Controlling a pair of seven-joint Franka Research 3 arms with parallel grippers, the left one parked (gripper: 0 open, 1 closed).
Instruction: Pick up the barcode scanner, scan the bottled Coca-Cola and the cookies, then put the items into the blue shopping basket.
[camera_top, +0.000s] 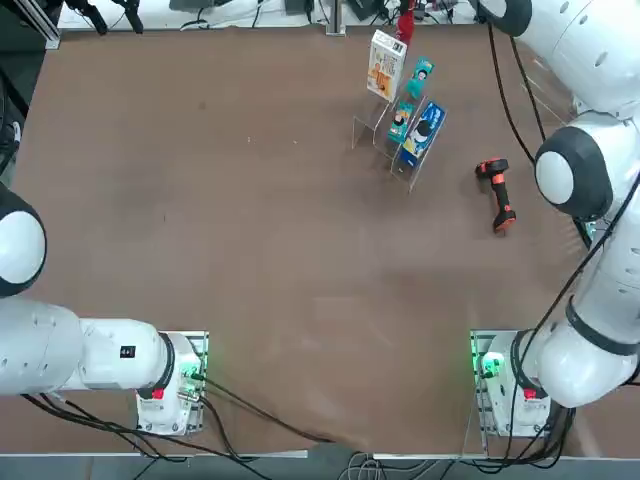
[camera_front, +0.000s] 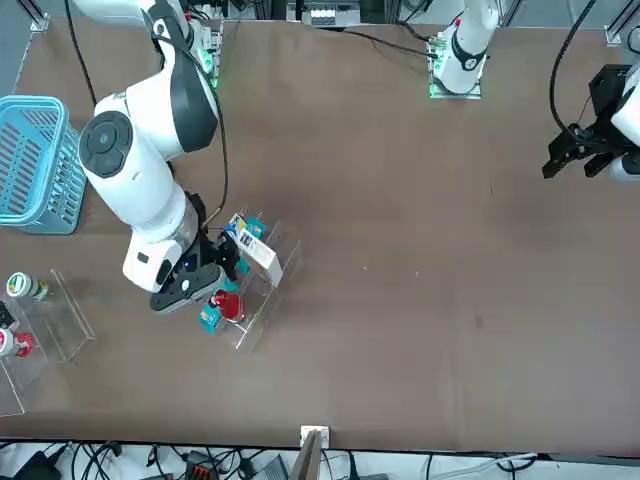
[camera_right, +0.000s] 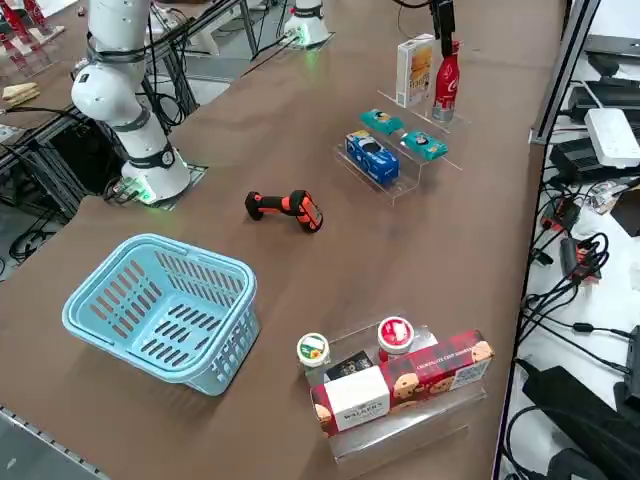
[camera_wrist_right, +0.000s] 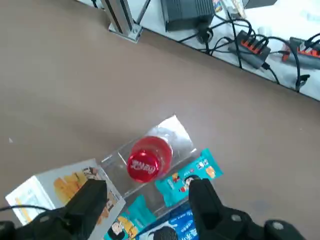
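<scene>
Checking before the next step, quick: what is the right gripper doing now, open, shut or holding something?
Right gripper: open and empty, above the bottled Coca-Cola on the clear display rack; the barcode scanner lies on the table.

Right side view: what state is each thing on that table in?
barcode scanner: lying on its side, untouched.
bottled Coca-Cola: upright on the clear stand, capped.
cookies: box upright beside the bottle.
blue shopping basket: upright, empty.
right end effector: open, above the bottle, holding nothing.
</scene>
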